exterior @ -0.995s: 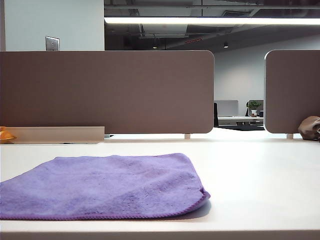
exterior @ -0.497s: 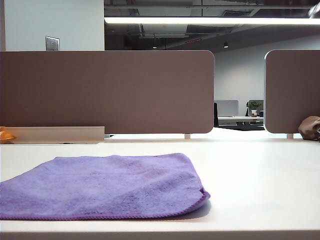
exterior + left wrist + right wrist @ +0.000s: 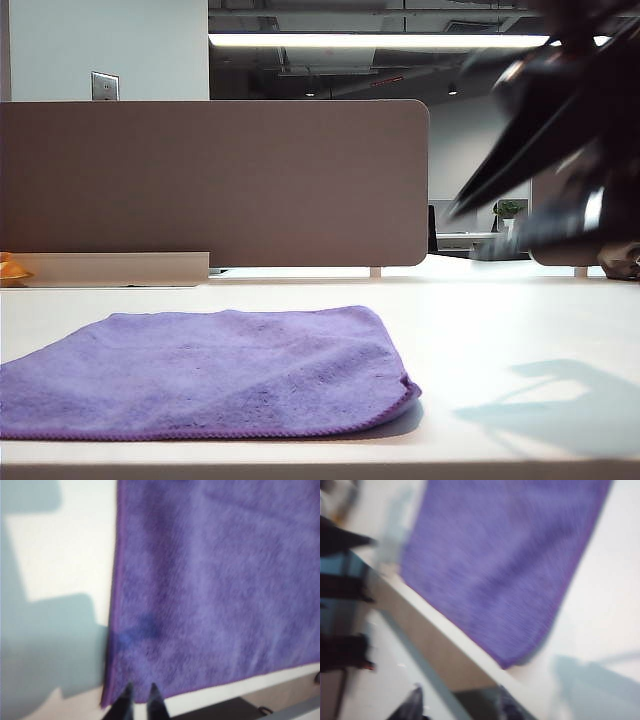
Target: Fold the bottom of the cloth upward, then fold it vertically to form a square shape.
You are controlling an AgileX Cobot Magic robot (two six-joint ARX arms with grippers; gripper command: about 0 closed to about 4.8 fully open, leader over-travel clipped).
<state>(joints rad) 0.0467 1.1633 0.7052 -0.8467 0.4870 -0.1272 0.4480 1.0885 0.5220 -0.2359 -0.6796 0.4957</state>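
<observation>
**Purple cloth flat on white table, both grippers above it, nothing held**

Cloth [image 3: 205,372] — lavender microfibre towel with a stitched hem, lying flat on the near left part of the table [image 3: 500,330]. Its rounded right corner sits near the front edge, lifted a little and casting a thin shadow. In the left wrist view the cloth [image 3: 215,580] fills most of the frame, with one long hem and one short hem meeting at a corner close to the fingertips. In the right wrist view the cloth [image 3: 505,565] is blurred; a corner of it lies near the table's front edge.

Left gripper [image 3: 139,700] — over the cloth's corner, clear of the fabric as far as can be seen. Only the two dark fingertips show, standing a narrow gap apart; nothing is between them. It is out of sight in the exterior view.

Right gripper [image 3: 457,705] — above the table's front edge, off the cloth's corner. Fingers spread well apart, empty; the picture is smeared.

Right arm [image 3: 560,150] — dark and blurred, at the upper right of the exterior view, above bare table to the right of the cloth; its shadow falls on the tabletop below.

Desk partition [image 3: 215,180] — grey-brown panel standing behind the table.

Wall plate [image 3: 104,86] — on the pale wall, far left.
</observation>
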